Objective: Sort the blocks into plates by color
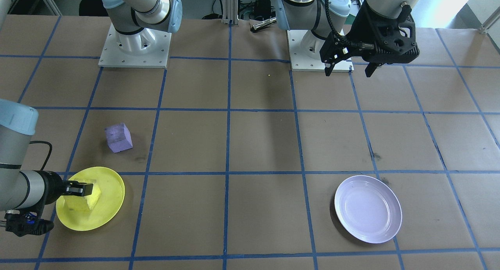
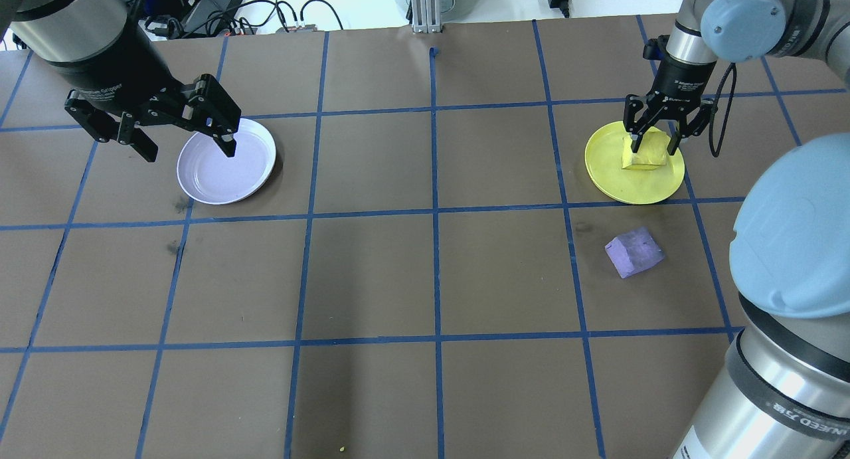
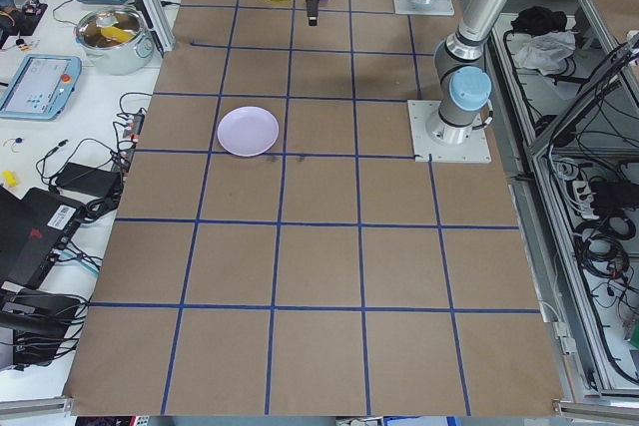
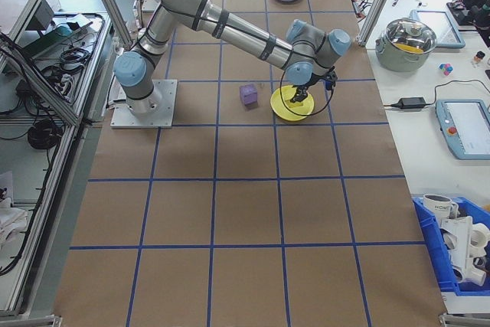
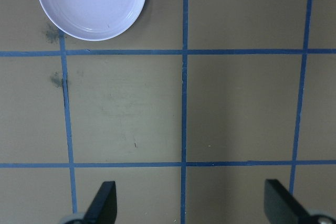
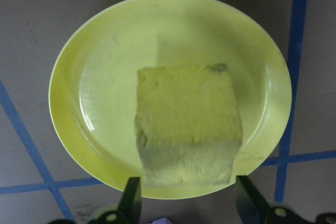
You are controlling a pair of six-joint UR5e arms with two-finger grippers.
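Observation:
The yellow block (image 6: pixel 186 124) is over the yellow plate (image 6: pixel 100 77), near its edge, with my right gripper (image 6: pixel 189 198) opening around it, one finger at each side. In the overhead view the same gripper (image 2: pixel 654 140) stands upright over the plate (image 2: pixel 631 186). The block hangs above the plate. The purple block (image 2: pixel 634 252) lies on the table beside the yellow plate, free of both grippers. My left gripper (image 2: pixel 189 152) hangs open and empty, high above bare table away from the lavender plate (image 2: pixel 222 180), which holds nothing.
Brown paper with a blue tape grid covers the table. Both arm bases (image 1: pixel 134 47) (image 1: pixel 318 51) stand along the robot's edge. My right arm's elbow (image 2: pixel 790 226) looms over the table's right side. Side benches with a pot (image 4: pixel 413 40) and tablets flank the table.

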